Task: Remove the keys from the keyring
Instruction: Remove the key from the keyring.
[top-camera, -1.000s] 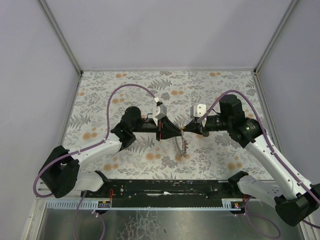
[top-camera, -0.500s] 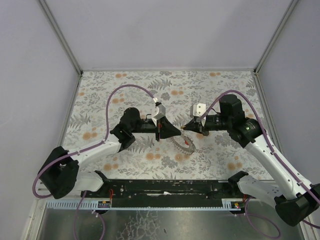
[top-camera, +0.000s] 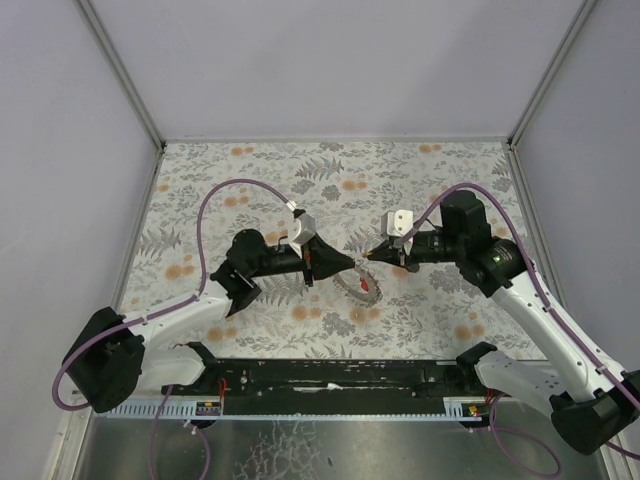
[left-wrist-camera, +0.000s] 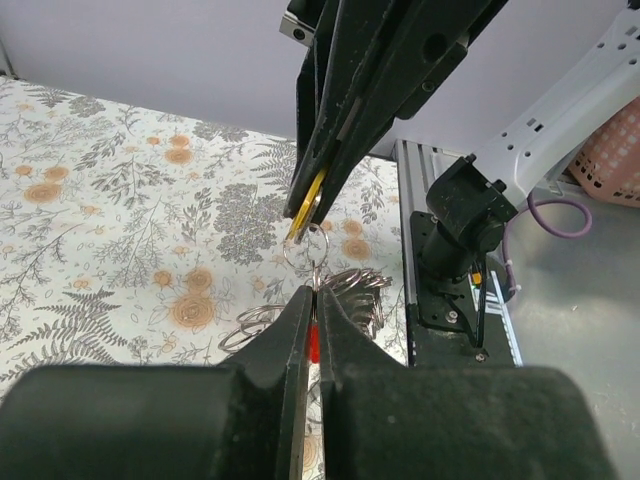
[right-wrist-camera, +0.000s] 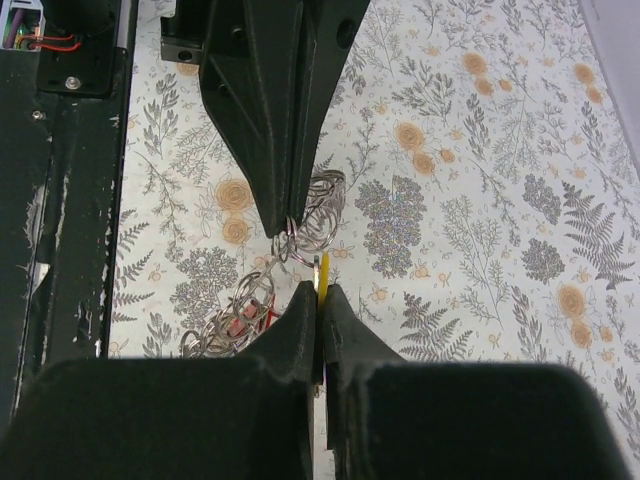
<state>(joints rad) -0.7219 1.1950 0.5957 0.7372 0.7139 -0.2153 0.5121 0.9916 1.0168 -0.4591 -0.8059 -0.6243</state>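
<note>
The keyring (top-camera: 362, 287), a bunch of linked silver coils, hangs between my two gripper tips above the floral cloth. My left gripper (top-camera: 348, 265) is shut on a small ring (left-wrist-camera: 307, 246) at its top, and a red bit (left-wrist-camera: 314, 342) shows between the jaws (left-wrist-camera: 313, 295). My right gripper (top-camera: 370, 257) faces it, shut on the yellow key (right-wrist-camera: 324, 268) that hangs from that same ring (right-wrist-camera: 320, 288). More coils (right-wrist-camera: 322, 208) and red keys (right-wrist-camera: 243, 318) dangle below. In the left wrist view the yellow key (left-wrist-camera: 312, 200) sits in the right fingers (left-wrist-camera: 350, 120).
The floral cloth (top-camera: 420, 190) covers the table between white walls. A black rail (top-camera: 330, 375) with both arm bases runs along the near edge. A pink basket (left-wrist-camera: 612, 160) stands beyond the table's side, behind the right arm base (left-wrist-camera: 465, 230).
My left arm's elbow has swung left and its wrist has turned, with the jaws now closed. The hanging keyring bunch has swung a little left under the tips. The right arm has held still.
</note>
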